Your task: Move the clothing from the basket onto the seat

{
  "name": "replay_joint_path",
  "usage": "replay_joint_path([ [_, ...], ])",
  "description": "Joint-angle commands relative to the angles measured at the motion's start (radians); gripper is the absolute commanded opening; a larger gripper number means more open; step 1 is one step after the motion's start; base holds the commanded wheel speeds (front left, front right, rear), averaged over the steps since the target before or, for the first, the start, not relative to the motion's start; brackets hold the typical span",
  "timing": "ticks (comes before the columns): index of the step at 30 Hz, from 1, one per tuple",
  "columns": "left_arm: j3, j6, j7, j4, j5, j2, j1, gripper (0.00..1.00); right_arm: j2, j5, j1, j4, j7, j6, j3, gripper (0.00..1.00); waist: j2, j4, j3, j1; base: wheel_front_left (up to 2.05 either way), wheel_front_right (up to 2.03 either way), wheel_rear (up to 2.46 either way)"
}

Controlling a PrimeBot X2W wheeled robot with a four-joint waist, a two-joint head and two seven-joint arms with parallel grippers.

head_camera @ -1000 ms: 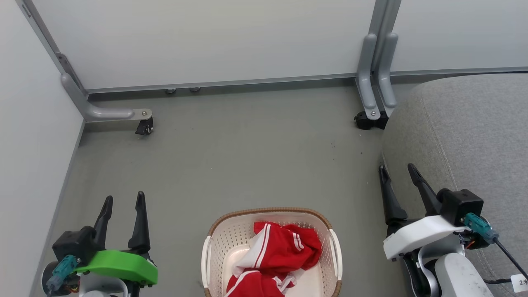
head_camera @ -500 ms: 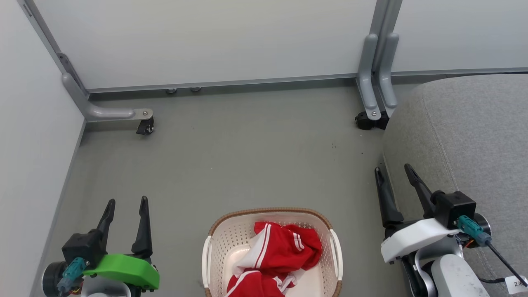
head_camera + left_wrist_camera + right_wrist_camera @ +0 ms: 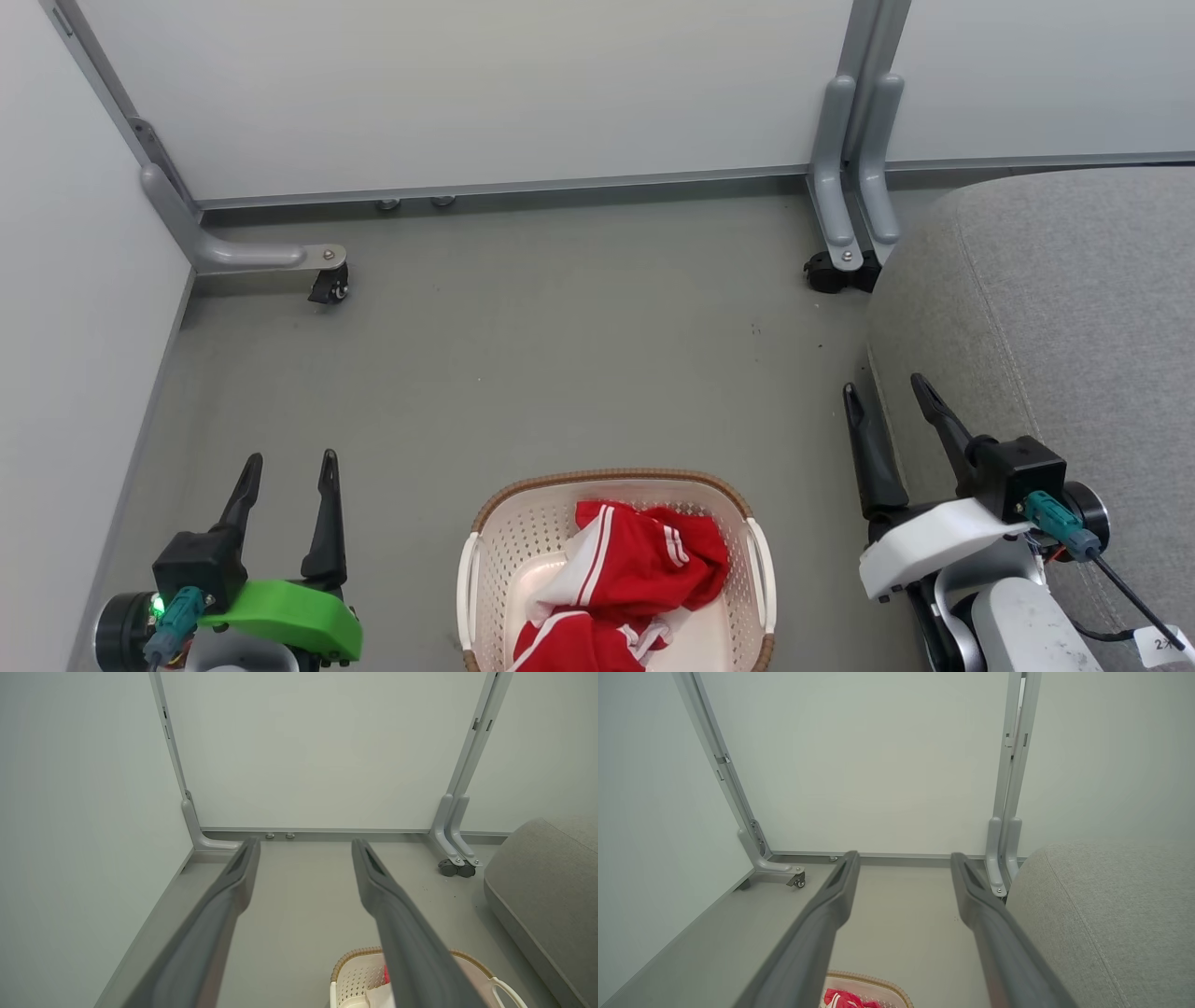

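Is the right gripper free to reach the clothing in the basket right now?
Probably yes: the right gripper, open and empty, sits beside the basket; nothing covers the clothing or lies between them.

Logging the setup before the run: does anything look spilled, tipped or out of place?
Nothing stands out. The basket sits upright on the floor with the clothing crumpled inside, none over the rim. The left gripper and right gripper hang open, clear of it.

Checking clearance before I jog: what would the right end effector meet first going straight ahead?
Probably the white partition panel, near its base; the seat sits close beside that line, so clearance is unclear.
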Motion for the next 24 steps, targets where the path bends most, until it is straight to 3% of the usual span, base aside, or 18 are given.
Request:
replay_joint_path([
  [1, 0.003, -0.003, -0.005, 0.001, 0.003, 0.000, 0.001, 1.00, -0.001, 0.007, 0.000, 0.003, -0.002, 0.000, -0.001, 1.00, 0.0000, 0.000, 0.000, 0.0000, 0.00, 0.00, 0.00],
  [24, -0.022, -0.003, -0.005, 0.001, -0.005, -0.009, -0.030, 1.00, -0.001, 0.012, -0.044, -0.029, 0.005, 0.000, 0.008, 1.00, 0.0000, -0.048, 0.056, 0.0000, 0.00, 0.00, 0.00],
])
